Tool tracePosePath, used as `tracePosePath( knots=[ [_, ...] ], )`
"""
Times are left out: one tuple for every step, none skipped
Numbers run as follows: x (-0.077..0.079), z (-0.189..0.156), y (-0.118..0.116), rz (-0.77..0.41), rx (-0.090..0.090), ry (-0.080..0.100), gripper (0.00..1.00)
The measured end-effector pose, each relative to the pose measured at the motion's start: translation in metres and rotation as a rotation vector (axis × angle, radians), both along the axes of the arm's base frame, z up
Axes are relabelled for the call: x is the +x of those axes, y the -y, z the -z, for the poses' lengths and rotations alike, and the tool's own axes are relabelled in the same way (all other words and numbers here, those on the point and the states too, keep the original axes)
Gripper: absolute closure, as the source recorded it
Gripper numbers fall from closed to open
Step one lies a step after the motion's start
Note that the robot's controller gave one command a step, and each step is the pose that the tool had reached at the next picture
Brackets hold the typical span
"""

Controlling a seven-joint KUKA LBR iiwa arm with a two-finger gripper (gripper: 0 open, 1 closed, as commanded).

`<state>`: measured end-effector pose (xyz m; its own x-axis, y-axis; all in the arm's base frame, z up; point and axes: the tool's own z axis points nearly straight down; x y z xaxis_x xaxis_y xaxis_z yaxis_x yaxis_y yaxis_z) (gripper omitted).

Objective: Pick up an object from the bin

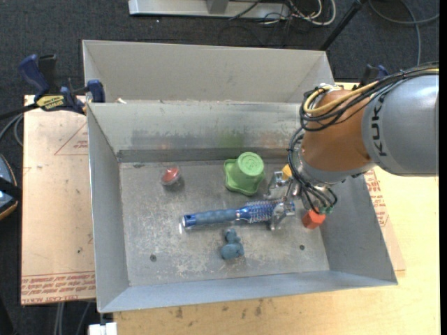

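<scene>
Camera view from above shows a blue plastic hairbrush with a long handle and a bristled head [225, 217] lying flat near the middle of the floor of the grey metal bin [209, 274], handle pointing left and head to the right. The gripper [283, 206] sits low over the bristled end, right at the head; whether it is released or clenched cannot be told. A small orange-red block [313, 219] lies just to the right of the gripper. A green round plastic lidded cup [245, 172] rests just behind the brush head. A small blue-grey lumpy figure [231, 246] lies near the brush, toward the front wall. A small red round piece [170, 177] sits well apart at the left.
</scene>
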<state>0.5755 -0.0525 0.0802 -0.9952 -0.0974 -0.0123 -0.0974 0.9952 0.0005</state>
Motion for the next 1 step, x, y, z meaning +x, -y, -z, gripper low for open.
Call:
tracePosePath(
  knots=[
    [0.0018,-0.0633,-0.0005,0.000,-0.002,-0.004,1.00]
  ],
)
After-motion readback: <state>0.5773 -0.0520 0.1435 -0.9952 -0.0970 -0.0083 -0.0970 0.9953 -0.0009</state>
